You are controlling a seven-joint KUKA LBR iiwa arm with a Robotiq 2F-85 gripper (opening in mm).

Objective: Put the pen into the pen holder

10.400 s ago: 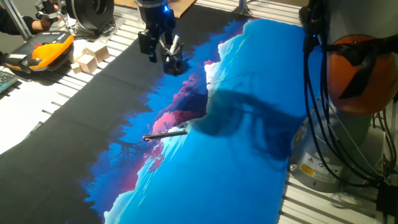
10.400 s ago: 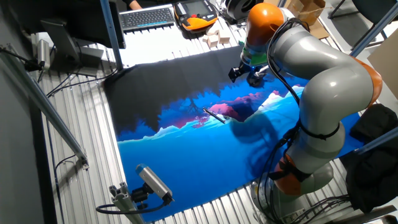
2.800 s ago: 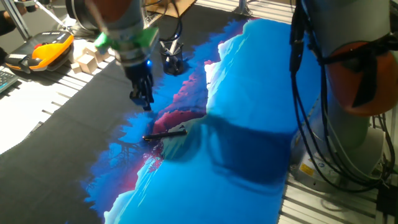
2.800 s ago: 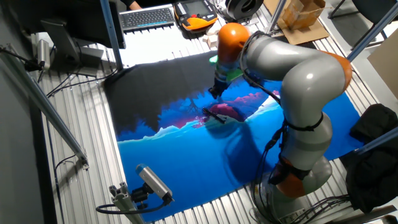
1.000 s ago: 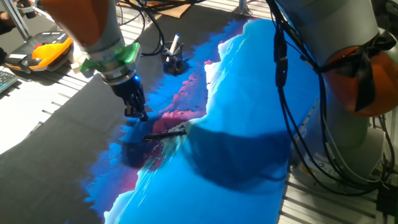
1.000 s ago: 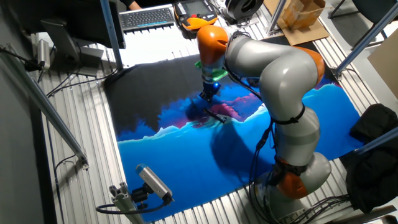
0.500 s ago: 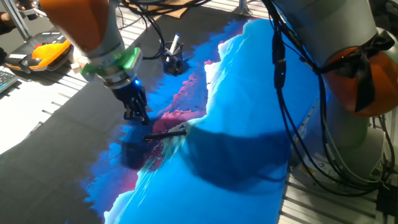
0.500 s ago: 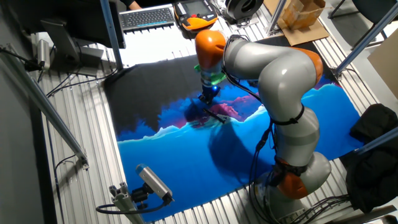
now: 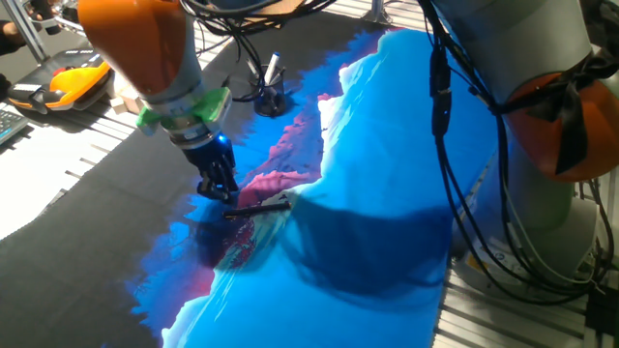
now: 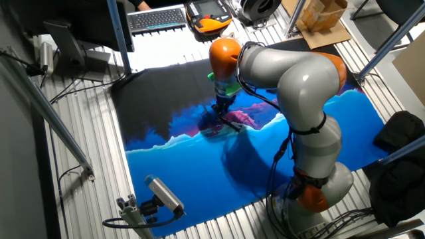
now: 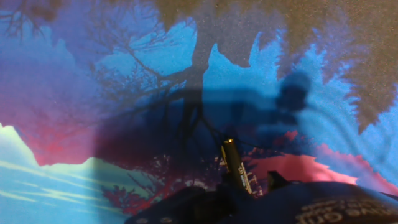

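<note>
The pen (image 9: 257, 206) lies flat on the blue and pink mat, slender and dark with a paler right end. It also shows in the other fixed view (image 10: 230, 123) and in the hand view (image 11: 236, 165). My gripper (image 9: 219, 188) hangs low just above the pen's left end, and also shows in the other fixed view (image 10: 220, 110). In the hand view the pen's near end runs in between my dark fingers (image 11: 275, 181), which stand apart and hold nothing. The black pen holder (image 9: 271, 99) stands far back on the mat with a thicker whitish pen in it.
Pale wooden blocks (image 9: 127, 100) sit at the mat's far left edge, partly behind my arm. An orange and black pendant (image 9: 70, 79) lies further left. A keyboard (image 10: 157, 18) lies beyond the mat. The arm's base and cables (image 9: 503, 193) stand at the right.
My gripper has moved down and to the right over the last second, closing in on the pen's left end. The pen and holder have not moved.
</note>
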